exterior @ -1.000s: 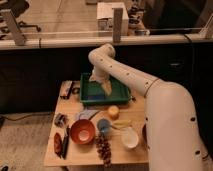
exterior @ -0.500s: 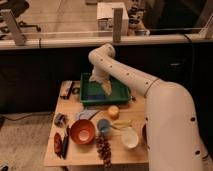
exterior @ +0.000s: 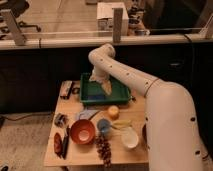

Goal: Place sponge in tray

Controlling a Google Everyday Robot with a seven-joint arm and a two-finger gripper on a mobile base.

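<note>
The green tray (exterior: 89, 95) sits at the back of the small wooden table (exterior: 135, 155). My white arm reaches in from the right, bends high above the table and comes down over the tray. My gripper (exterior: 106, 89) hangs over the middle of the tray, its pale end well above the tray floor. A small blue piece that looks like a sponge shows on the tray floor, just below the gripper.
In front of the tray lie an orange fruit (exterior: 114, 111), a blue cup (exterior: 104, 127), a red-brown bowl (exterior: 82, 131), a white bowl (exterior: 130, 139), grapes (exterior: 103, 148), a banana (exterior: 120, 124) and a pale grey-blue flat piece (exterior: 86, 115). A dark object (exterior: 66, 90) lies left of the tray.
</note>
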